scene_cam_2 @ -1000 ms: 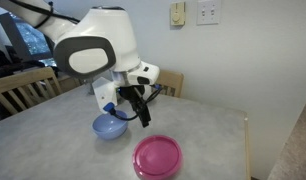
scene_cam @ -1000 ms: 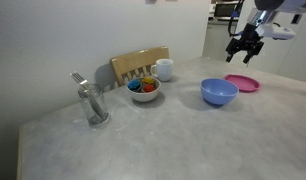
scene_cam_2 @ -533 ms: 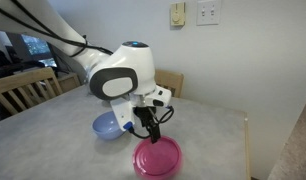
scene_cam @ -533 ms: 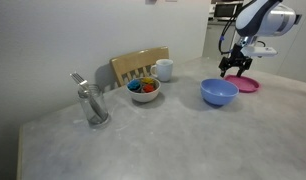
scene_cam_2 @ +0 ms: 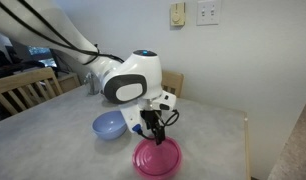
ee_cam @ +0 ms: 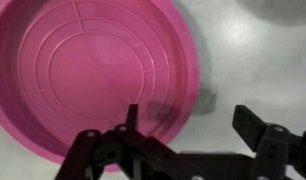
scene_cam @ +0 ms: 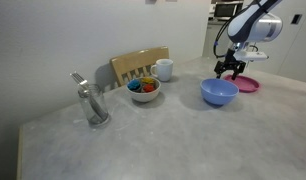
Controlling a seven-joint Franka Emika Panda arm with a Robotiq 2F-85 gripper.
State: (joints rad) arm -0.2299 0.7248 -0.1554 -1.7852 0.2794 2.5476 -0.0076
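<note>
i have the fingers spread wide with nothing between them, hanging just above the pink plate. in the wrist view one fingertip sits over the plate's inside near its rim, and the other sits over bare table beyond the rim. i can't tell whether either tip touches the plate. the plate lies flat near one end edge of the table. just beside it, further in from that edge, stands the blue bowl. well apart, along the edge by the wooden chair, are a white bowl of coloured pieces and a white mug. a clear container stands towards the opposite end.
</note>
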